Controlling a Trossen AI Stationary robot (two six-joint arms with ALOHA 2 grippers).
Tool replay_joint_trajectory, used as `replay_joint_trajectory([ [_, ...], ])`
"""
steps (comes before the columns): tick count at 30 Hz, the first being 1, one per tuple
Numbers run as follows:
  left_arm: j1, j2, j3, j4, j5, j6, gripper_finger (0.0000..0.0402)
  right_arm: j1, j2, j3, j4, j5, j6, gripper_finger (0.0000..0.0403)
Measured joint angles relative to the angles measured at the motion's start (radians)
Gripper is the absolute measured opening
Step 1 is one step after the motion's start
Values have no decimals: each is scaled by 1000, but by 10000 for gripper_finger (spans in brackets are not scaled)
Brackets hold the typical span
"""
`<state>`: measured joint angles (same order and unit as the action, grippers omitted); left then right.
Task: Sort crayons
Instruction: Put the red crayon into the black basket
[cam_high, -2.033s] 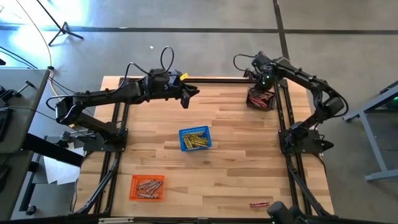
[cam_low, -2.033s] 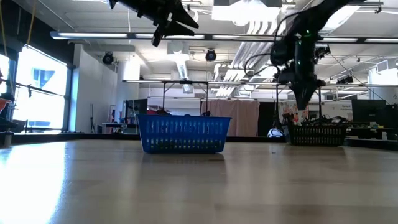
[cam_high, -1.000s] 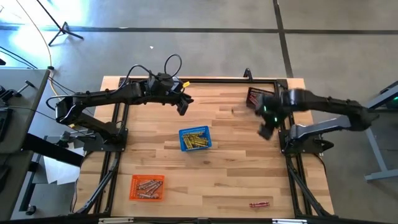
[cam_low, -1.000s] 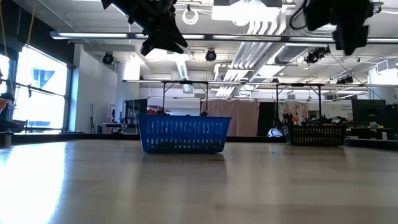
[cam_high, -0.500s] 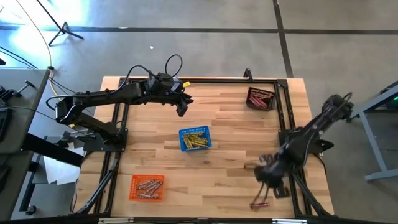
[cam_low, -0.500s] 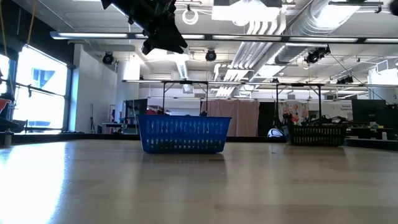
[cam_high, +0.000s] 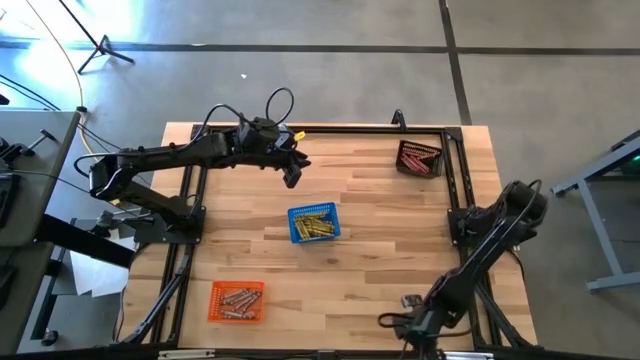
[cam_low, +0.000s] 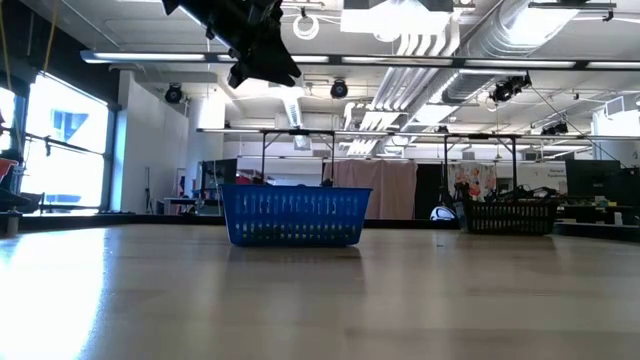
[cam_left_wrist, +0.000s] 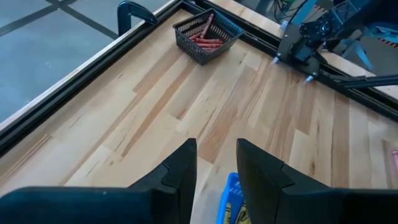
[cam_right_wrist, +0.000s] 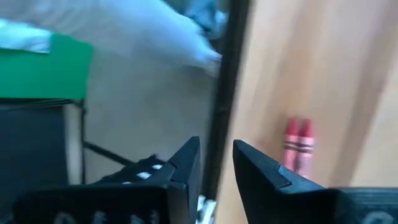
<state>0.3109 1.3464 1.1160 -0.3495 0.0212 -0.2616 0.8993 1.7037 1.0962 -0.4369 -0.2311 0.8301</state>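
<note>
Orange basket (cam_high: 214, 300): tan crayons (cam_high: 237, 298) contained; 7 o'clock of table (cam_high: 380, 240).
Left gripper (cam_high: 292, 172): hung over 11 o'clock; jaws slightly parted, empty.
Blue basket (cam_high: 293, 226): yellow crayons (cam_high: 318, 226) contained; centre.
Right gripper (cam_right_wrist: 216, 144): swung within two seconds from dark basket (cam_high: 400, 160) at 1 o'clock to the 5 o'clock edge; jaws slightly parted, empty.
Red crayons (cam_right_wrist: 298, 149): two left loose just beyond those jaws; pickup judged next.

You have yellow crayons (cam_high: 318, 229) heaped in the blue basket (cam_high: 296, 216) mid-table, tan crayons (cam_high: 238, 298) lying jumbled in the orange basket (cam_high: 215, 312) near the front left, red crayons (cam_high: 417, 160) in the dark basket (cam_high: 403, 148) at the back right, and two red crayons (cam_right_wrist: 297, 148) side by side, loose on the wood by the table's edge.
</note>
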Motion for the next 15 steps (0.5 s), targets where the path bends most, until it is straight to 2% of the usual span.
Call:
replay_joint_trajectory([
  [5, -18, 0, 0, 1, 0, -11, 99, 6, 60, 0, -78, 83, 2, 78],
  [10, -57, 0, 0, 1, 2, -48, 99, 7, 93, 0, -141, 92, 8, 78],
  [15, -110, 0, 0, 2, 3, -110, 99, 19, 96, 0, -126, 92, 54, 78],
])
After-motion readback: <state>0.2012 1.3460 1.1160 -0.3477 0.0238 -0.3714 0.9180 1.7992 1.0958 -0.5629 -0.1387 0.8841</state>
